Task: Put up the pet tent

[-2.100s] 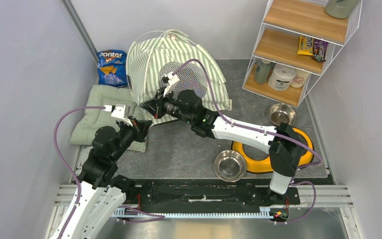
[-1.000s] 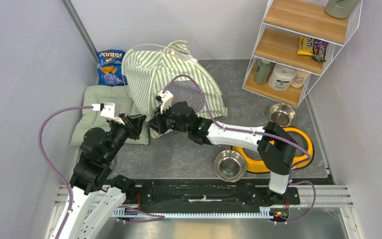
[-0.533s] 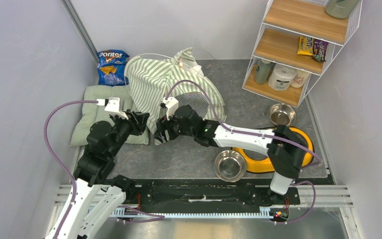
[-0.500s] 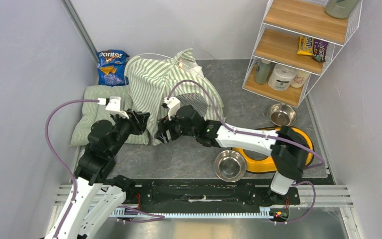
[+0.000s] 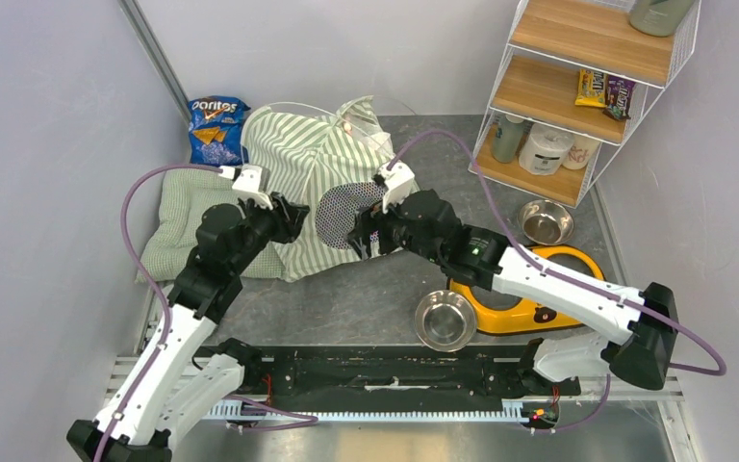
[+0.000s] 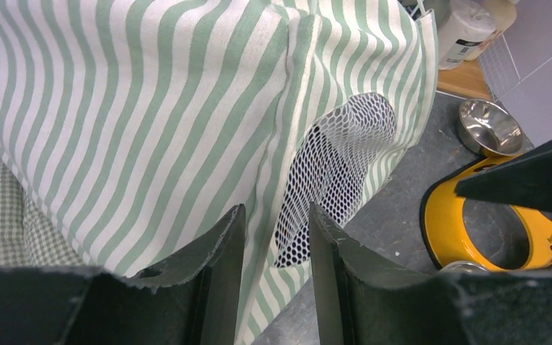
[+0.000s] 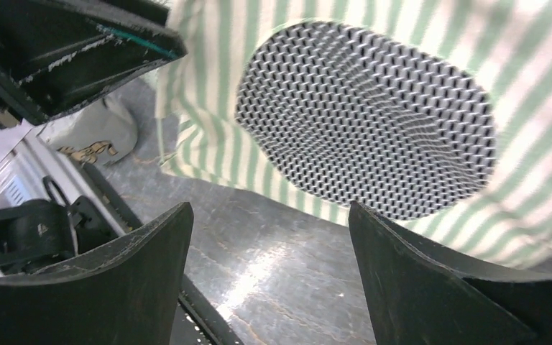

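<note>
The pet tent (image 5: 308,168), green-and-white striped with a round white mesh panel (image 5: 342,207), sits slumped at the back of the grey mat, with thin poles arching over its top. My left gripper (image 5: 293,214) is at its left front side. In the left wrist view the left gripper (image 6: 277,215) stands open, and striped fabric (image 6: 151,108) and mesh (image 6: 338,158) lie just beyond the tips. My right gripper (image 5: 359,236) hovers right of the mesh. In the right wrist view the right gripper (image 7: 269,215) is wide open over bare floor, below the mesh (image 7: 366,122).
A pale green cushion (image 5: 178,217) lies left of the tent, partly under it, with a Doritos bag (image 5: 216,130) behind. A yellow bowl holder (image 5: 524,313) and a steel bowl (image 5: 445,320) are at front right, another bowl (image 5: 544,219) sits by the wire shelf (image 5: 577,91).
The right gripper opened, let go of the tent and drew back to the right. The left gripper opened and moved up against the tent's left side. The tent's mesh panel now faces forward.
</note>
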Robot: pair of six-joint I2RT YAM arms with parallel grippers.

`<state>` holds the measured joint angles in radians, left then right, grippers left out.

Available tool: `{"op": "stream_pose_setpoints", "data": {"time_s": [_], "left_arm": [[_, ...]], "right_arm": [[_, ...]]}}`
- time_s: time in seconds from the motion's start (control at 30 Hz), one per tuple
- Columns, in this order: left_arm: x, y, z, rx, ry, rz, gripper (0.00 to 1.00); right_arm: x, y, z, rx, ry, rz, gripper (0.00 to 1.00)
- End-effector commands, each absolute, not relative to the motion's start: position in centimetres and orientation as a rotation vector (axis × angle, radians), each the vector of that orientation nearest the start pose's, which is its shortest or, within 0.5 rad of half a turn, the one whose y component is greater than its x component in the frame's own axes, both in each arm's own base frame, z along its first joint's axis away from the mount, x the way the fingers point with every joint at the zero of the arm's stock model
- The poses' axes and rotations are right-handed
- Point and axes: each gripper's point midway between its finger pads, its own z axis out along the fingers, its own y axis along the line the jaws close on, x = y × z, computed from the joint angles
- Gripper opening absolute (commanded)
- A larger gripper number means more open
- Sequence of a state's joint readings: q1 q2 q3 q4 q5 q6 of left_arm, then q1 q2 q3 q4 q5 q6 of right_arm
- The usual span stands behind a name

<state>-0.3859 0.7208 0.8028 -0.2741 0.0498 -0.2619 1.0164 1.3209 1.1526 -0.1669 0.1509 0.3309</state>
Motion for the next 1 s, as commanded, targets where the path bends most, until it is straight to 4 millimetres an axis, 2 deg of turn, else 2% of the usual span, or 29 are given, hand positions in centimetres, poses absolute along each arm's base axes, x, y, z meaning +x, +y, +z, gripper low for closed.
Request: {"op": "stream_pose_setpoints", "data": {"time_s": [0.0, 0.1, 0.17, 0.2, 0.33, 0.43, 0.53, 0.67, 0.8, 0.87, 0.97], "left_arm": [[28.6, -14.3, 32.1, 0.247, 1.626, -0.513, 0.45], [30.0, -15.0, 31.7, 0.285, 1.631, -0.501, 0.45], [31.1, -15.1, 31.4, 0.288, 1.651, -0.475, 0.41], [31.4, -15.1, 31.4, 0.297, 1.655, -0.462, 0.36], [32.2, -15.1, 31.2, 0.346, 1.678, -0.412, 0.03], [31.9, -14.7, 32.1, 0.395, 1.664, -0.369, 0.02], [31.2, -14.2, 33.8, 0.470, 1.610, -0.308, 0.02], [29.8, -14.0, 36.8, 0.567, 1.534, -0.267, 0.02], [28.8, -13.9, 38.9, 0.648, 1.443, -0.230, 0.02], [28.4, -13.9, 39.8, 0.668, 1.394, -0.212, 0.02], [28.1, -14.2, 40.8, 0.712, 1.346, -0.202, 0.02]], "right_arm": [[25.8, 33.0, 30.5, -0.469, 1.869, 0.660, 0.86], [26.5, 32.3, 31.9, -0.423, 1.861, 0.656, 0.86], [26.8, 32.1, 32.5, -0.401, 1.858, 0.662, 0.86], [27.0, 32.0, 32.5, -0.396, 1.861, 0.665, 0.85], [27.2, 31.7, 33.5, -0.372, 1.856, 0.678, 0.85], [27.5, 31.3, 34.6, -0.358, 1.839, 0.677, 0.85], [27.8, 30.9, 36.3, -0.347, 1.804, 0.684, 0.85], [28.1, 30.4, 39.2, -0.353, 1.745, 0.684, 0.85], [28.4, 29.4, 42.4, -0.366, 1.669, 0.645, 0.85], [28.7, 28.5, 43.4, -0.344, 1.656, 0.601, 0.85], [29.5, 27.6, 43.3, -0.322, 1.668, 0.534, 0.85]]}}
